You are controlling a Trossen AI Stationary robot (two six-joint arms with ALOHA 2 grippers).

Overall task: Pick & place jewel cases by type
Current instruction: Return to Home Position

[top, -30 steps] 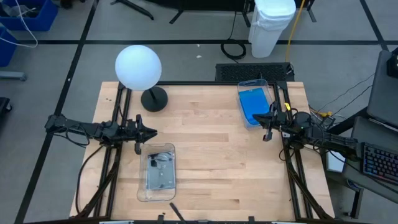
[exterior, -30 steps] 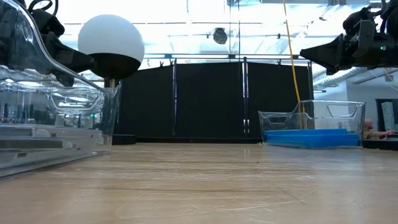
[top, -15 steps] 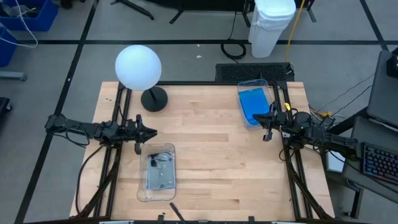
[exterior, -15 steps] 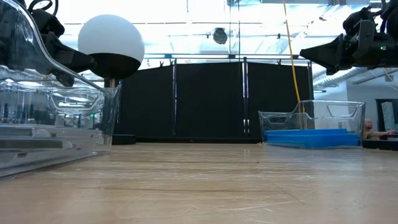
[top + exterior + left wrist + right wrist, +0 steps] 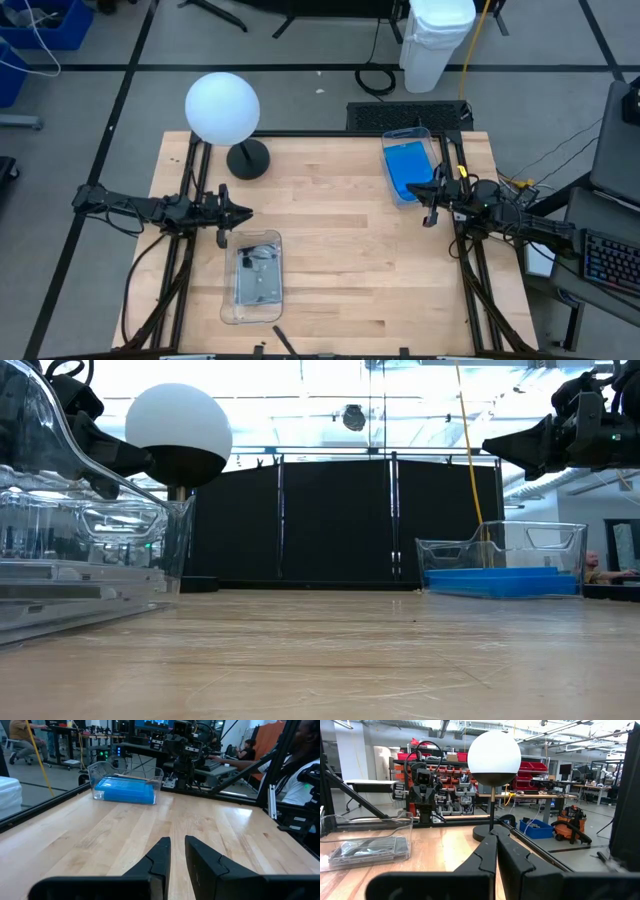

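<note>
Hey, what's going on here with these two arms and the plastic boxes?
A two-armed robot is sorting jewel cases by type, and the sorting looks done. The blue jewel cases lie stacked in a clear bin at the table's far right. The dark jewel cases lie in another clear bin at its near left. The left end effector and the right end effector hover empty, each beside its own bin.
</note>
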